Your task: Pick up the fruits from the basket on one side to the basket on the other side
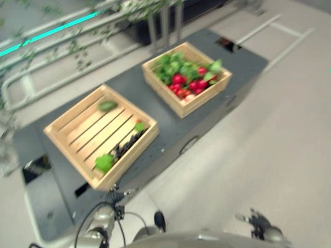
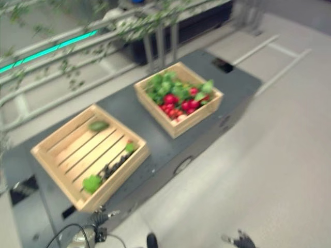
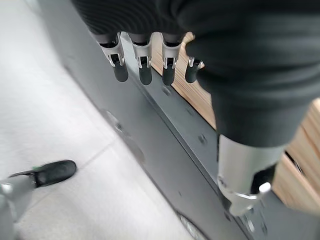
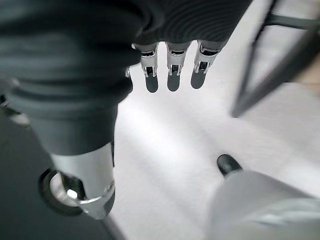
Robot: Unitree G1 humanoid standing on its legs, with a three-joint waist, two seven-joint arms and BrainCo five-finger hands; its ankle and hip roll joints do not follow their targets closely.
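Nearest the camera, the left hand (image 3: 150,65) hangs low beside the front edge of the dark grey tabletop (image 1: 170,126), its silver dark-tipped fingers (image 3: 145,72) straight and relaxed with nothing between them; the right hand (image 4: 172,70) hangs over the pale floor (image 1: 269,150) on the other side, its fingers likewise straight and empty. On the tabletop stand two light wooden slatted crates. The nearer, left crate (image 1: 62,135) is mostly bare, holding a small green fruit (image 1: 107,105) near its far wall, a green leafy item (image 1: 104,163) at its near corner, a dark bunch (image 1: 126,146) beside that and a little green and red piece (image 1: 139,125) by the right wall. The farther, right crate (image 1: 199,102) is packed with red fruits (image 1: 187,82) and green leafy pieces (image 1: 173,64) heaped together. Judged from this, the full crate is the source and neither hand has begun a reach. The main risk is reach: both hands are low and well apart from the fruit, and the full crate sits at the far right of the tabletop, so a hand rising carelessly could knock the tabletop edge or catch the crate wall and shove the crate. The heaped fruits touch one another, so fingers closing on one may drag leaves along or push a neighbour over the rim. Small round fruit could also slip from a loose hold on the way across the gap between the crates.
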